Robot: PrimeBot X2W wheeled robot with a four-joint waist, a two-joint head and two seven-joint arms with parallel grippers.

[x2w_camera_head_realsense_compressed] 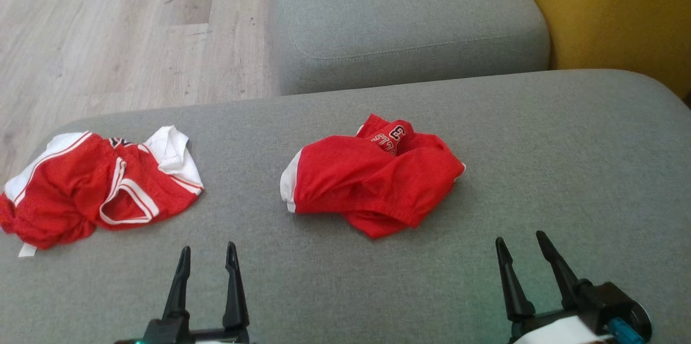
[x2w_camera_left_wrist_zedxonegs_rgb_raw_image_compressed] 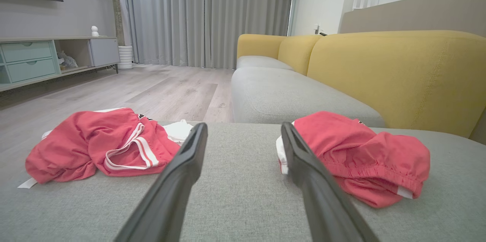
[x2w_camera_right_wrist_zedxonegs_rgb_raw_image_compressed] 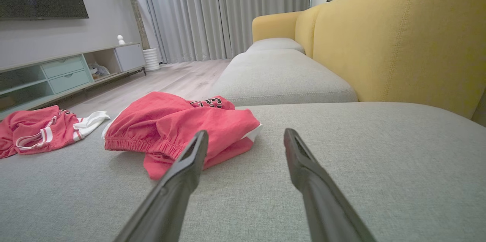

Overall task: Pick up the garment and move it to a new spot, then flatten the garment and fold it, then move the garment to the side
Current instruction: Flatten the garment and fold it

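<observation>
Crumpled red garment [x2w_camera_head_realsense_compressed: 372, 182] on grey cushion [x2w_camera_head_realsense_compressed: 540, 144]; left hand [x2w_camera_head_realsense_compressed: 208, 247], right hand [x2w_camera_head_realsense_compressed: 519, 237] apart, empty.

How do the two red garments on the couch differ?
The left garment shows white striped trim and a white panel; the middle garment is mostly plain red, with lettering on top. The left garment lies spread near the edge of the cushion; the middle garment is bunched mid-cushion. Both are red and crumpled.

Jersey [x2w_camera_head_realsense_compressed: 81, 193] left of shorts [x2w_camera_head_realsense_compressed: 372, 182], on cushion [x2w_camera_head_realsense_compressed: 567, 171]
</observation>
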